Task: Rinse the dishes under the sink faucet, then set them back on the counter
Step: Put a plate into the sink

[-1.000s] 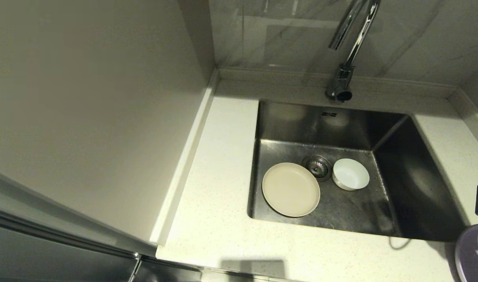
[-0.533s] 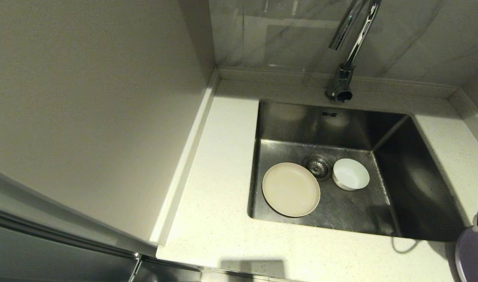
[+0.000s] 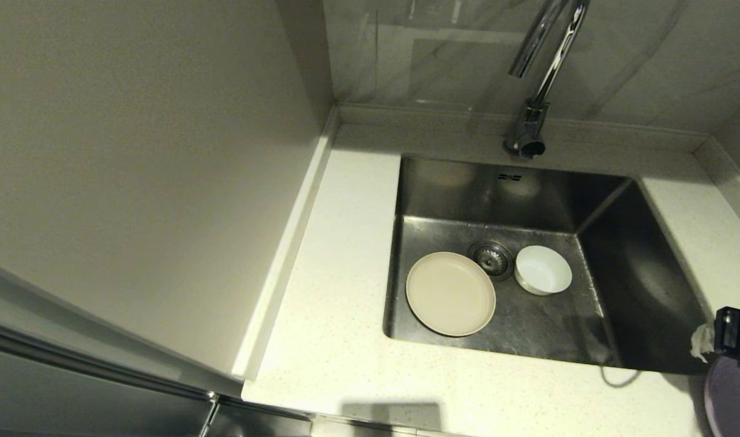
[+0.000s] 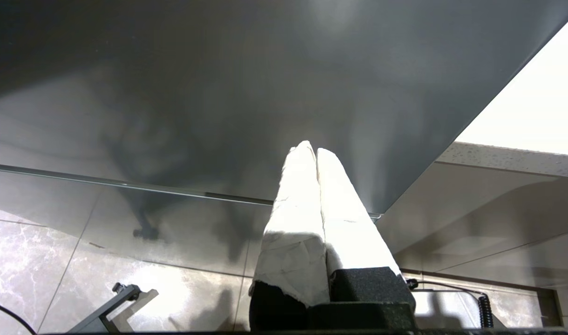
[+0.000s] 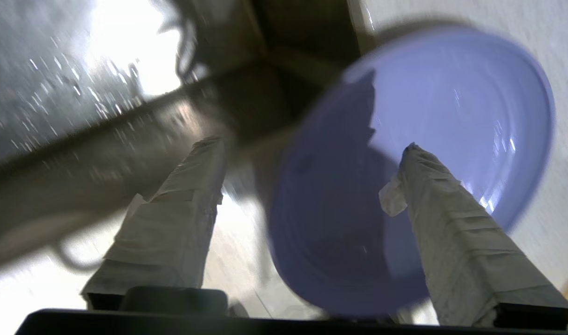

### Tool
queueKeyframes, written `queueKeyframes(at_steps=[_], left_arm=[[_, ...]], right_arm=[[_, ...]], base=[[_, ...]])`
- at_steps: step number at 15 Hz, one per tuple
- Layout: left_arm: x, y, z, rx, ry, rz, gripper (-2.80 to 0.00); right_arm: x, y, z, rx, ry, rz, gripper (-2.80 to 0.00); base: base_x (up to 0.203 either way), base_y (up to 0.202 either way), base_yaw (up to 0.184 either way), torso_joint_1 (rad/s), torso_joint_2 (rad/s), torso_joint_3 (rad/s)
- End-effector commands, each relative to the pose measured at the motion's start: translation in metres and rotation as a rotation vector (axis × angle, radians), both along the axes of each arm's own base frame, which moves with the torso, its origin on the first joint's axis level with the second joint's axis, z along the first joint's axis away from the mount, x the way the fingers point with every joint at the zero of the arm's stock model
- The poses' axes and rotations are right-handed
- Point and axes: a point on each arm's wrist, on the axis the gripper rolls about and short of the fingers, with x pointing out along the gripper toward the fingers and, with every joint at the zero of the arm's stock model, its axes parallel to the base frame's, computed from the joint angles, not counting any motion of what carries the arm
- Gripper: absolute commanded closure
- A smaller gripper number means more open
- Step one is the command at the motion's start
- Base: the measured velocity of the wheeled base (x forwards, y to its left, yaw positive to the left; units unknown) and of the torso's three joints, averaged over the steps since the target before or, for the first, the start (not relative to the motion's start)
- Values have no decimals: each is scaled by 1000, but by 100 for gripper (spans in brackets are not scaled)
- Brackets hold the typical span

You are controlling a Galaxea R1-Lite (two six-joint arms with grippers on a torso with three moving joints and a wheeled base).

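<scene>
A cream-beige plate (image 3: 450, 294) and a small white bowl (image 3: 543, 269) lie on the bottom of the steel sink (image 3: 643, 285), either side of the drain strainer (image 3: 491, 258). The chrome faucet (image 3: 549, 67) stands behind the sink. The lavender plate (image 3: 733, 396) rests on the white counter (image 3: 346, 273) at the sink's front right corner. My right gripper (image 3: 733, 337) hangs open just over it. In the right wrist view the right gripper (image 5: 312, 143) straddles the lavender plate's (image 5: 442, 121) rim, with one finger over the plate. My left gripper (image 4: 310, 148) is shut, empty and parked low.
A plain beige wall panel (image 3: 133, 170) stands along the counter's left side, with a raised back ledge (image 3: 418, 115) behind. The left wrist view shows a dark cabinet front (image 4: 195, 83) and floor tiles (image 4: 42, 260).
My right gripper has dropped lower and shifted a little left at the head view's right edge, closer to the lavender plate. The dishes in the sink have not moved.
</scene>
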Motion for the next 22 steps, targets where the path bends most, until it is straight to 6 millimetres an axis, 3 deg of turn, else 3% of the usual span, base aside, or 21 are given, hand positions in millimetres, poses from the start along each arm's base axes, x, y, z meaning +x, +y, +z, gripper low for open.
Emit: queueKeyframes(at_steps=[1,15,16,22], left_arm=[[0,0,0,-1,-2,0,0],[0,0,0,-1,-2,0,0],[0,0,0,-1,-2,0,0],[0,0,0,-1,-2,0,0]], right_arm=[[14,-1,-9,-2,7,-4,-280],[22,-11,-23,-14,57,-62,-280],[24,-11,-24,-16,47,-63,-4],[29,-12,-28,-18,36,-62,0]], base=[[0,0,0,0,0,0],[0,0,0,0,0,0],[0,0,0,0,0,0],[0,0,0,0,0,0]])
